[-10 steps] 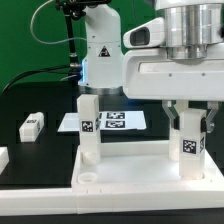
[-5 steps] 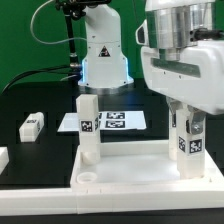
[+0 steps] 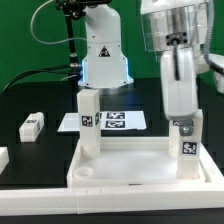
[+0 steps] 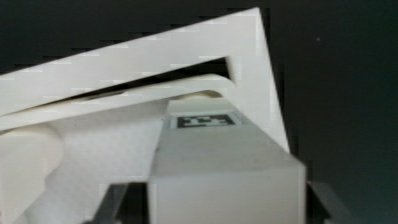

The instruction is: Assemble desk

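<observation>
The desk's white tabletop lies tray-side up at the front, its rim also showing in the wrist view. One white leg stands upright in the corner on the exterior view's left. A second tagged leg stands upright in the corner on the exterior view's right. My gripper comes down from above and is shut on that leg's upper part. In the wrist view the leg fills the space between my dark fingers, and my gripper clamps its sides.
A loose white leg lies on the black table at the exterior view's left, with another white part at the edge. The marker board lies flat behind the tabletop. The robot's base stands at the back.
My hand has turned about the vertical axis while holding the right leg, from broadside to narrow in the exterior view. The leg stays upright in its corner; the left leg and tabletop have shifted slightly.
</observation>
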Robot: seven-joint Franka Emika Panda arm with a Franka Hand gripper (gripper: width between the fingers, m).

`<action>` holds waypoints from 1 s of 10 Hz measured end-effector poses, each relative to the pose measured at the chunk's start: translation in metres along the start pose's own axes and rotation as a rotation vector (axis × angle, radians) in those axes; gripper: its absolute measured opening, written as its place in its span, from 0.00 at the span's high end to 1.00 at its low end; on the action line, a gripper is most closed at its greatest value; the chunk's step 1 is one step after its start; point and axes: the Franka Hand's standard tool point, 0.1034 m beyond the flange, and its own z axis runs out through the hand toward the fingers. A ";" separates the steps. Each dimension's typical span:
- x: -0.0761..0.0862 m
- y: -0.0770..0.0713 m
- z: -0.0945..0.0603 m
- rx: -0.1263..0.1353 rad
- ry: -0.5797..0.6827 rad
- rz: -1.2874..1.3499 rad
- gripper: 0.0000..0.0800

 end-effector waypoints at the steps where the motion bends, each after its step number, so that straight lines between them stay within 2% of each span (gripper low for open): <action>1: 0.003 -0.001 -0.001 -0.002 0.005 0.030 0.64; 5: 0.007 -0.001 0.000 -0.001 0.012 0.083 0.64; 6: 0.006 -0.002 -0.002 0.002 0.009 0.072 0.50; 7: 0.003 -0.004 -0.012 0.012 -0.002 0.050 0.33; 8: 0.001 -0.004 -0.025 0.022 -0.016 0.039 0.23; 10: 0.001 -0.004 -0.055 0.047 -0.045 0.014 0.20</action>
